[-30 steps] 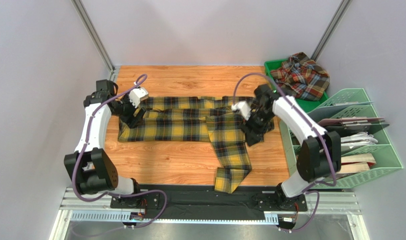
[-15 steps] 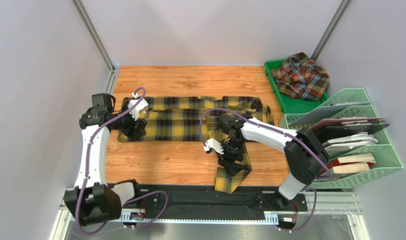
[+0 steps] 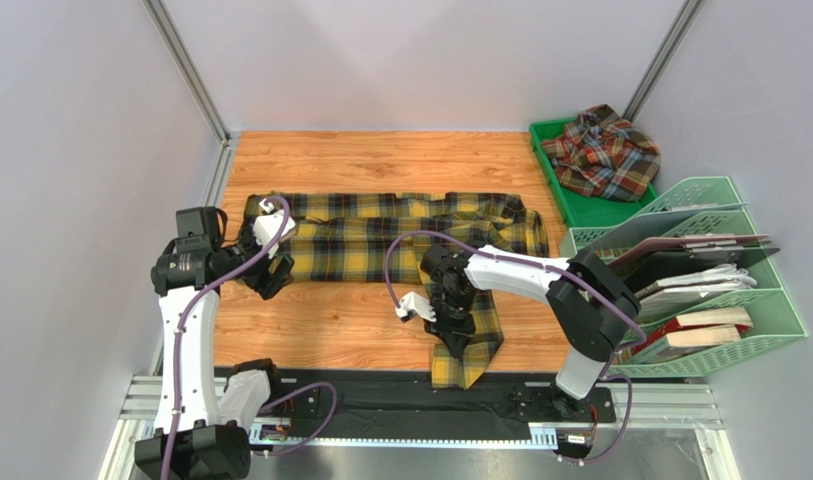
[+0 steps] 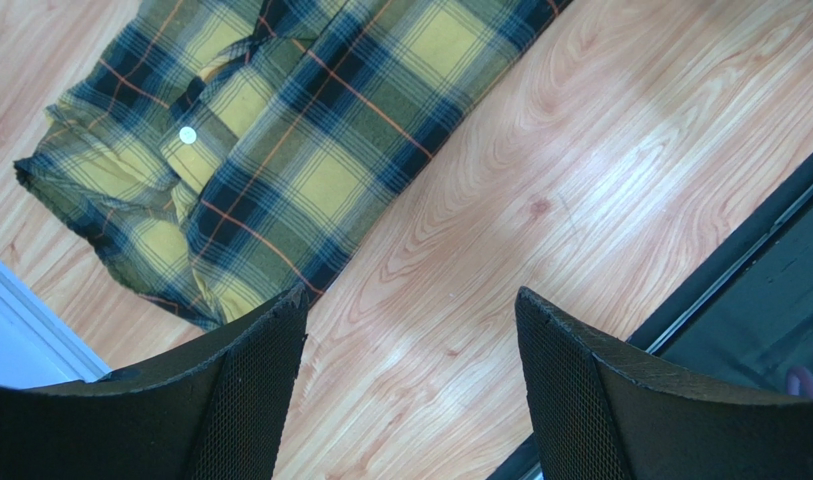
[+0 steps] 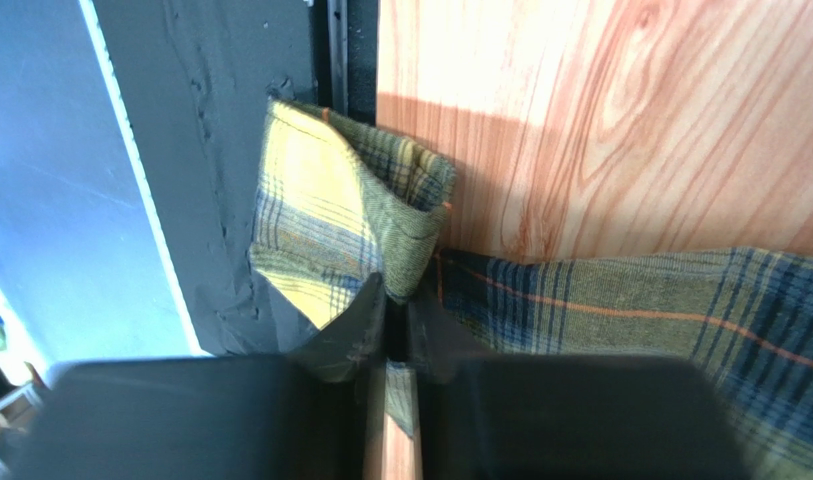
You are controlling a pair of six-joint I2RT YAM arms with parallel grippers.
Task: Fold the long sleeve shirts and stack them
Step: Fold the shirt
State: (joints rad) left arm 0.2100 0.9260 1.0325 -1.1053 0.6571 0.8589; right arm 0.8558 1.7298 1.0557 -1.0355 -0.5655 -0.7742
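Early in the task: one shirt spread out, one waiting in the tray

Neither shirt is folded. The yellow and black plaid flannel shirt lies spread flat across the middle of the wooden table, its length running from 9 to 3 o'clock. One sleeve trails toward 6 o'clock, and its cuff reaches over the table's near edge. The rust-red plaid flannel shirt sits crumpled in the green plastic tray at 2 o'clock, untouched. By this reading, the sleeve fold is the step in hand. The body folds, the whole second shirt and the stacking remain to be done. The right gripper is clamped on a fold of that sleeve near the cuff, its fingers pressed together with cloth between them. The left gripper hovers with its fingers well apart over bare wood, just beside the shirt's 9 o'clock end, and holds nothing.
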